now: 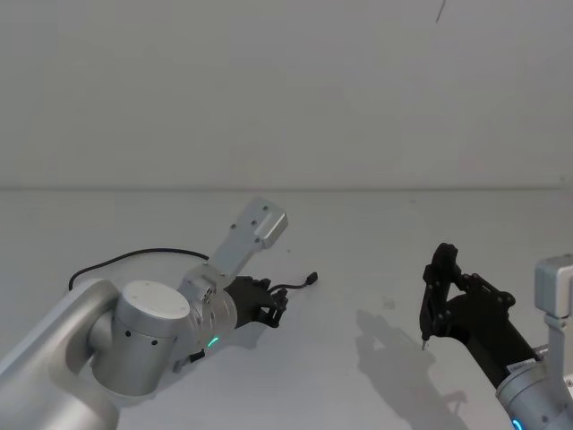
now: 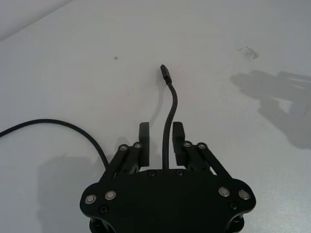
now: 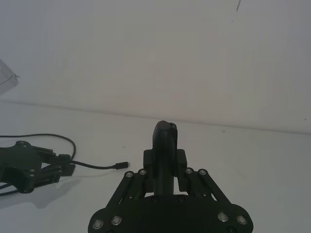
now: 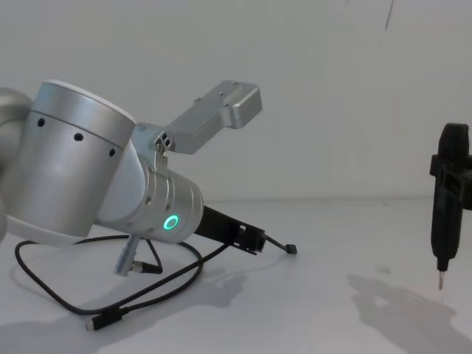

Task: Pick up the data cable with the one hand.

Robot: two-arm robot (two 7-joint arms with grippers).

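Note:
The data cable [image 2: 171, 104] is a thin black cord lying on the white table. One slim plug [image 2: 165, 74] points away from my left gripper [image 2: 161, 133]. That gripper is low over the table and open, its two pads straddling the cord with a gap on each side. In the head view the cable [image 1: 134, 255] curves out behind the left arm, and the gripper [image 1: 279, 309] sits just short of the plug [image 1: 312, 279]. In the chest view the cable [image 4: 184, 274] loops under the arm. My right gripper [image 3: 164, 162] hovers at the right [image 1: 436, 291], shut on an upright black tool with a thin metal tip [image 4: 440, 282].
The white table [image 1: 358, 242] runs back to a plain wall. A short wire with a metal connector [image 4: 129, 259] hangs under the left arm. The right gripper's shadow [image 1: 385, 336] falls between the two arms.

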